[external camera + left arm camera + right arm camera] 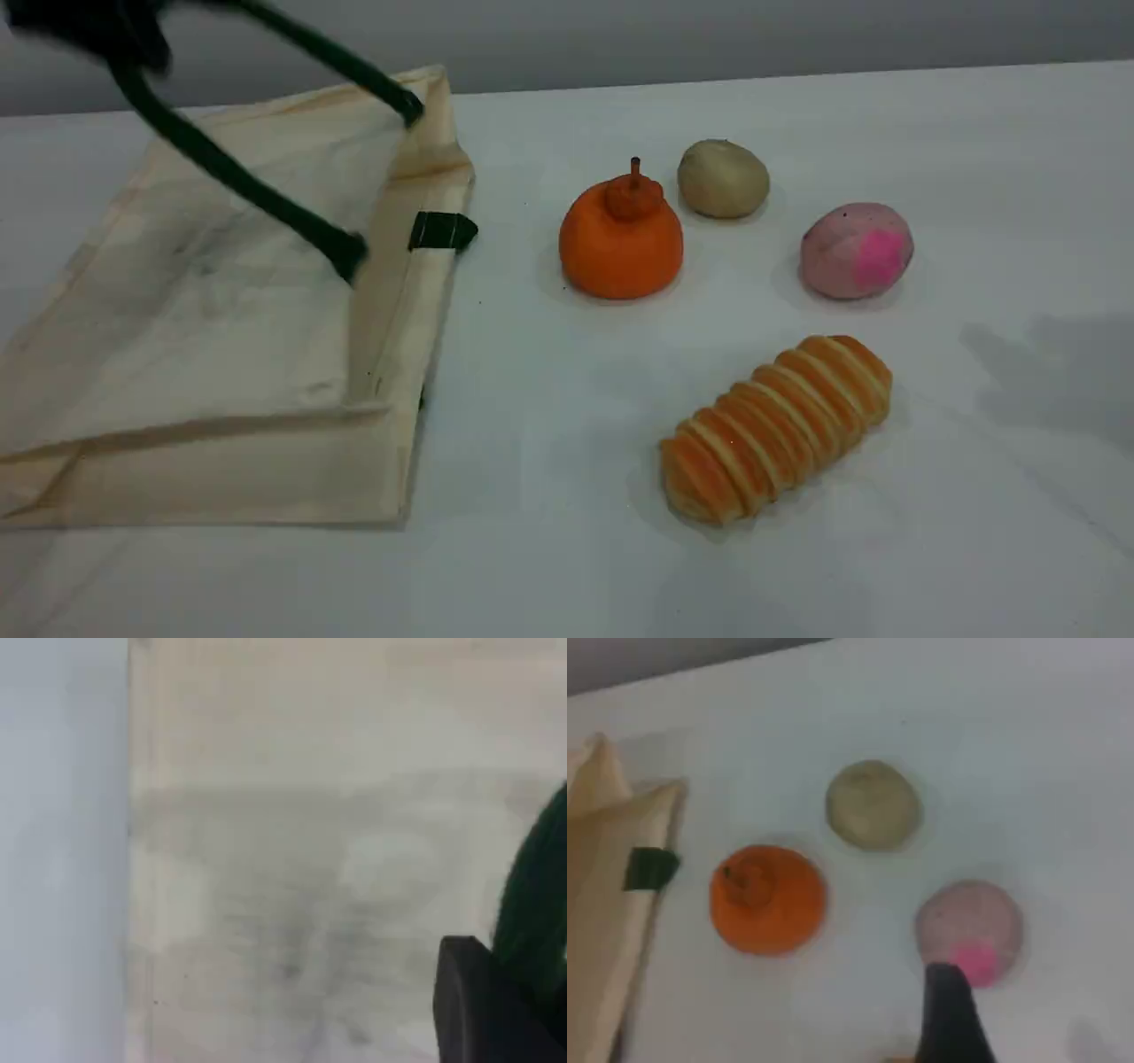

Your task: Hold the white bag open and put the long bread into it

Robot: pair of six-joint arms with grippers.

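The white bag [221,337] lies flat on the left of the table, its mouth edge toward the middle. One dark green rope handle [230,177] is pulled up taut to my left gripper [89,31], a dark blur at the top left that is shut on it. The left wrist view looks down on the bag's cloth [310,859], with the green handle [536,895] beside my fingertip [478,1010]. The long bread [775,428], golden-orange with pale ridges, lies slantwise at the front right, untouched. Only one fingertip [948,1019] of the right gripper shows, above the table near the pink ball.
An orange pumpkin-like fruit [620,239] sits just right of the bag's mouth. A beige ball [723,178] and a pink ball [856,250] lie behind the bread. The second handle's green stub [441,230] sticks out at the bag's edge.
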